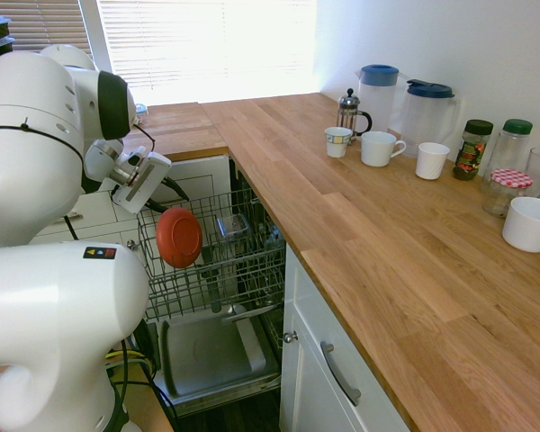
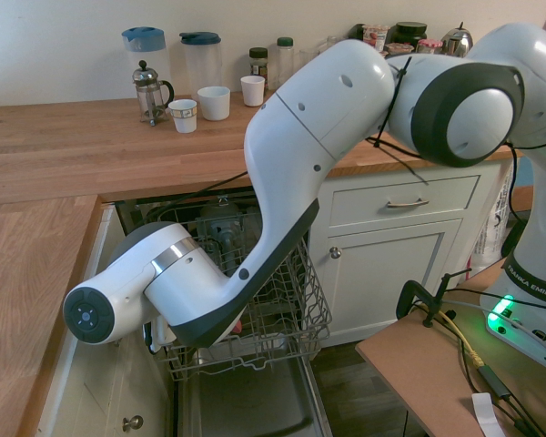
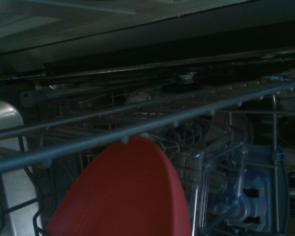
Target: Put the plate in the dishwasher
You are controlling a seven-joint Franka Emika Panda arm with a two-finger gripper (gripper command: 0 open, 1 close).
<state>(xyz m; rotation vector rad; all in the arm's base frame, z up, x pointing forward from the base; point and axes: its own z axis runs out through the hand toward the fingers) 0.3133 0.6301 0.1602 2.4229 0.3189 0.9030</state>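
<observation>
I cannot tell whether my fingers are moving; the plate (image 1: 179,238), stiff, light, maybe slippery, stands upright in the dishwasher (image 1: 243,270), best taken by its rim.

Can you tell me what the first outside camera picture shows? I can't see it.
A red-orange plate stands on edge in the pulled-out dishwasher rack, with the white robot's gripper just above it. Mugs and jugs sit on the wooden counter.

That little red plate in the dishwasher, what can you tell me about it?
The plate is small, round and red-orange, plain with a matte finish. It stands on edge in the pulled-out grey wire rack, at the rack's side nearest the robot's arm. Wires rise around it. Whether the gripper touches it cannot be seen.
</observation>
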